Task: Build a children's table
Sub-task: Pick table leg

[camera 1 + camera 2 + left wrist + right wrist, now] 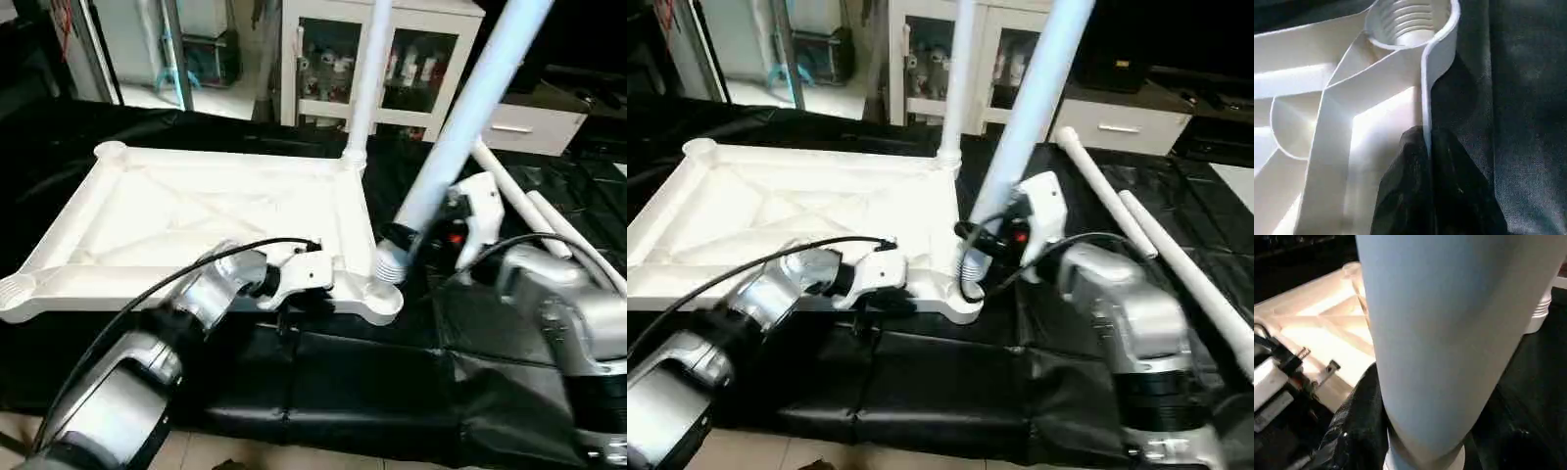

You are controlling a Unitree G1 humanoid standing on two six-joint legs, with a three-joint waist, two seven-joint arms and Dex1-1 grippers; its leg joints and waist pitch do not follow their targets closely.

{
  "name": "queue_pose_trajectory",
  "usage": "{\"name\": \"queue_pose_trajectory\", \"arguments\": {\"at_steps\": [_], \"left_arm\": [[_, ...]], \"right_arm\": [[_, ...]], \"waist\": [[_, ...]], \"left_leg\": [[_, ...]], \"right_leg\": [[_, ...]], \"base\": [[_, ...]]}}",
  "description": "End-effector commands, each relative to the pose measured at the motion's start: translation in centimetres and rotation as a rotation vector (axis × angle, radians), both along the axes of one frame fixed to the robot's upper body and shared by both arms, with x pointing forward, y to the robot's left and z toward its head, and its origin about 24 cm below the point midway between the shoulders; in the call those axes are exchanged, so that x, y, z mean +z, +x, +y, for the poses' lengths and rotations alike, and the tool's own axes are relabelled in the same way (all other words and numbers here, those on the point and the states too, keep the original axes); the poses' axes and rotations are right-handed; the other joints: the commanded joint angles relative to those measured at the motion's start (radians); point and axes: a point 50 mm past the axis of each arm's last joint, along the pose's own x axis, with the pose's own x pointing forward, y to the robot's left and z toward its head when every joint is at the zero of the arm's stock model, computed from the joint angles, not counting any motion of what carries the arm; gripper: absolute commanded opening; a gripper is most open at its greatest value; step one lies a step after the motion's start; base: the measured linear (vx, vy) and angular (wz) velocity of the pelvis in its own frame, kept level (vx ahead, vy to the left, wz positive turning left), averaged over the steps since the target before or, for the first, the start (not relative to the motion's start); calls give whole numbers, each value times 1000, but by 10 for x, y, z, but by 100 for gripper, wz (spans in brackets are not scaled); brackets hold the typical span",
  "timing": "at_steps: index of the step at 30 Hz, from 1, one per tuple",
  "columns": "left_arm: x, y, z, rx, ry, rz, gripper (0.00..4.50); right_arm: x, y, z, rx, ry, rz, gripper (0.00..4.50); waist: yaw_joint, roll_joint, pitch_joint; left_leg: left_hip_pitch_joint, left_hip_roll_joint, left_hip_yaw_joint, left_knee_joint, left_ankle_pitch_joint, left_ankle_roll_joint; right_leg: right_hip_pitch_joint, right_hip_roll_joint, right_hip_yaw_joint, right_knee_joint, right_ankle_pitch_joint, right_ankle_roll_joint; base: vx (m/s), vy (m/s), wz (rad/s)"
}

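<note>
Left gripper (294, 299): nearest to me, at the near rim of the tabletop. In the left wrist view its two black fingers (1415, 196) are pinched onto the thin rim wall, one on each side, nearly closed. I take this as steadying the top.

Tabletop (196, 220): lies upside down on the black cloth (362, 382), ribbed underside facing up, cross braces showing.

Near right socket (1410, 22): open, threads visible inside, no leg in it yet.

Right gripper (994, 240): just beside that corner, closed partway around the lower end of a tilted leg (470, 117). In the right wrist view a black finger (1359, 416) presses against the tube.

Held leg: leans steeply, its ribbed threaded end (392, 262) close above the near right socket; whether it has entered the socket I cannot tell.

Near left socket (15, 289): looks empty.

Far left socket (110, 150): also looks empty.

Far right corner: one leg (367, 78) stands upright in it, so that one seems fitted.

Spare legs (1117, 211): two more lie on the cloth to the right, well apart from the top.

Progress: by my reckoning one leg of four is in, the second is being brought to its socket, and two wait. After that the table would need turning upright.
</note>
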Motion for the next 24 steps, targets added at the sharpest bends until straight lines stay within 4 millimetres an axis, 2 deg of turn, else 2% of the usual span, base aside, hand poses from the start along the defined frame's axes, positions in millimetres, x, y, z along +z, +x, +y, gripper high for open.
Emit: {"name": "queue_pose_trajectory", "arguments": {"at_steps": [1, 2, 3, 5, 6, 9, 12, 13, 14, 15, 17, 19, 20, 23, 24], "left_arm": [[-30, -14, 31, 103, 137, 98, 0], [-29, -16, 39, 119, 157, 97, 0], [-27, -18, 45, 129, 178, 94, 0], [-24, -21, 50, 144, 187, 99, 0], [-22, -24, 52, 151, 192, 106, 0], [-19, -29, 56, 187, 241, 112, 0], [-17, -28, 57, 194, 275, 85, 0], [-15, -25, 61, 214, 318, 58, 0], [-15, -25, 61, 214, 318, 58, 0], [-12, -22, 67, 238, 366, 29, 0], [-9, -21, 71, 252, 398, 6, 0], [-7, -20, 70, 284, 391, 1, 0], [-5, -18, 71, 315, 405, -23, 0], [-2, -15, 72, 380, 424, -66, 0], [-1, -13, 79, 410, 488, -118, 0]], "right_arm": [[3, 2, 0, -9, -1, -18, 184], [2, 2, 3, 5, 6, -12, 184], [1, 2, 5, 17, 13, -6, 184], [0, 2, 8, 40, 21, 3, 184], [-1, 2, 12, 67, 19, 9, 184], [-2, 3, 18, 142, -24, 6, 184], [2, 5, 15, 138, -25, 0, 184], [4, 7, 12, 125, -28, -9, 184], [4, 7, 12, 125, -28, -9, 184], [7, 8, 7, 111, -27, -17, 184], [9, 9, 4, 98, -25, -22, 184], [10, 9, 2, 93, -22, -24, 184], [9, 9, 2, 93, -20, -25, 184], [9, 9, 2, 98, -18, -27, 184], [9, 10, 3, 98, -14, -30, 184]], "waist": [[-2, -3, -54], [-7, -7, -56], [-19, -7, -52], [-24, -8, -55], [-35, -9, -55], [-41, -7, -57], [-38, -5, -58], [-35, 8, -59], [-37, 3, -59], [-37, 4, -58], [-37, 6, -57], [-40, 3, -51], [-40, 10, -50], [-45, 5, -47], [-49, 7, -46]], "left_leg": [[10, 28, -19, -87, -340, -48], [-1, 30, -24, -91, -322, -49], [-14, 27, -26, -97, -324, -51], [-13, 28, -30, -97, -333, -56], [-12, 25, -29, -96, -327, -53], [-11, 24, -24, -93, -290, -44], [-4, 24, -16, -91, -251, -34], [-1, 25, -17, -92, -241, -38], [-2, 25, -15, -92, -240, -37], [0, 25, -15, -93, -249, -40], [0, 23, -15, -94, -261, -40], [0, 21, -18, -96, -309, -44], [0, 19, -20, -96, -319, -45], [3, 16, -24, -96, -360, -44], [3, 16, -28, -97, -370, -40]], "right_leg": [[31, -67, 40, -101, -463, -109], [38, -69, 39, -93, -438, -109], [42, -65, 34, -96, -457, -95], [43, -69, 32, -94, -472, -85], [40, -66, 32, -98, -463, -88], [38, -59, 34, -92, -397, -111], [36, -54, 38, -90, -310, -147], [38, -52, 38, -86, -274, -158], [39, -50, 38, -87, -258, -161], [39, -49, 37, -87, -246, -169], [40, -50, 37, -88, -261, -168], [39, -53, 37, -99, -383, -135], [39, -53, 35, -102, -411, -126], [35, -53, 29, -116, -514, -88], [34, -52, 25, -122, -551, -69]], "base": [[0, 0, 0], [0, 0, 0], [0, 0, 0], [0, 0, 0], [0, 0, 0], [0, 0, 0], [0, 0, 0], [0, 0, 0], [0, 0, 0], [0, 0, 0], [0, 0, 0], [0, 0, 0], [0, 0, 0], [0, 0, 0], [0, 0, 0]]}}
